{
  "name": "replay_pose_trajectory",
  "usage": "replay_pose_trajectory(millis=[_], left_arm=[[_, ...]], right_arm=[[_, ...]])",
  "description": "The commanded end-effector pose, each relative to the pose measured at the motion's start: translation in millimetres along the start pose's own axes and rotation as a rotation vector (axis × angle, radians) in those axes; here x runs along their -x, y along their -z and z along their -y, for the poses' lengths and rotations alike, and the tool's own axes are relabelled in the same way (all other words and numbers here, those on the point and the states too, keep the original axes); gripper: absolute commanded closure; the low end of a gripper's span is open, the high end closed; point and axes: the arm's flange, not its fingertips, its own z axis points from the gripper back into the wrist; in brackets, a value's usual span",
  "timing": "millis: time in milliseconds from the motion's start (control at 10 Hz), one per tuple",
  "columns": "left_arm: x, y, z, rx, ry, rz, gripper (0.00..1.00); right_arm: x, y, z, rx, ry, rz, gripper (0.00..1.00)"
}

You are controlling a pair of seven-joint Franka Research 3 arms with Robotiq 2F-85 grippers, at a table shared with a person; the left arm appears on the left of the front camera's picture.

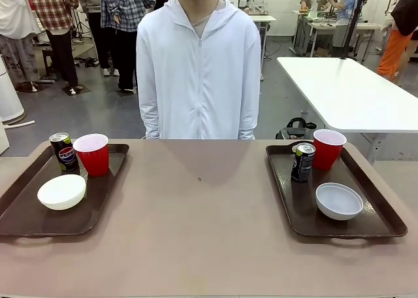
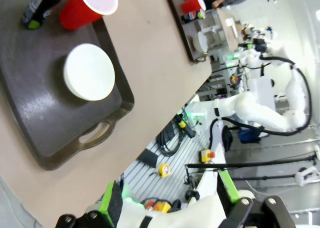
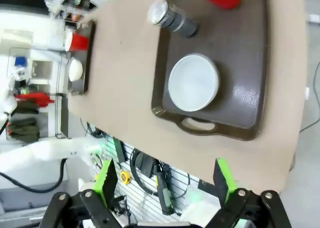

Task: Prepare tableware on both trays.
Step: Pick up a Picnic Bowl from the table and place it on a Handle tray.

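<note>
Each tray already carried a full set. On the left tray [image 1: 26,219] stood a black Pepsi can [image 1: 63,151] at the far corner, a red cup [image 1: 92,153] just beside it, and a white bowl [image 1: 62,191] nearer the robot's edge. The right tray [image 1: 375,223] mirrored this with a black can [image 1: 302,161] touching or nearly touching its red cup [image 1: 327,148], and a white bowl [image 1: 339,200] closer to the robot. The left gripper [image 2: 167,205] hung above the near edge of the table [image 1: 202,232] with its fingers spread wide and nothing between them; from its wrist view the left tray lay ahead and off to one side, its cut-out handle being the nearest part. The right gripper [image 3: 167,183] was likewise splayed and empty, looking down on the right tray, whose handle and bowl lay straight ahead of it. Each tray's long axis ran away from the robot toward the person (who stood at the far side, arms down). Judging by this layout, each arm was plainly nearer its own tray, and the task looked close to complete.
</note>
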Motion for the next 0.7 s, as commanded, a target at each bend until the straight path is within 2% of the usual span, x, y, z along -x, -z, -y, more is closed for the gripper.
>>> replay_pose_trajectory(millis=[0,500,600], left_arm=[[1,-1,2,0.000,0.005,0.004,0.00],[1,-1,2,0.000,0.005,0.004,0.00],[1,-1,2,0.000,0.005,0.004,0.00]], right_arm=[[-28,-2,19,-0.030,0.016,0.015,0.00],[-41,-25,77,-0.181,0.029,0.028,0.00],[-41,-28,85,-0.197,0.011,0.003,0.00]])
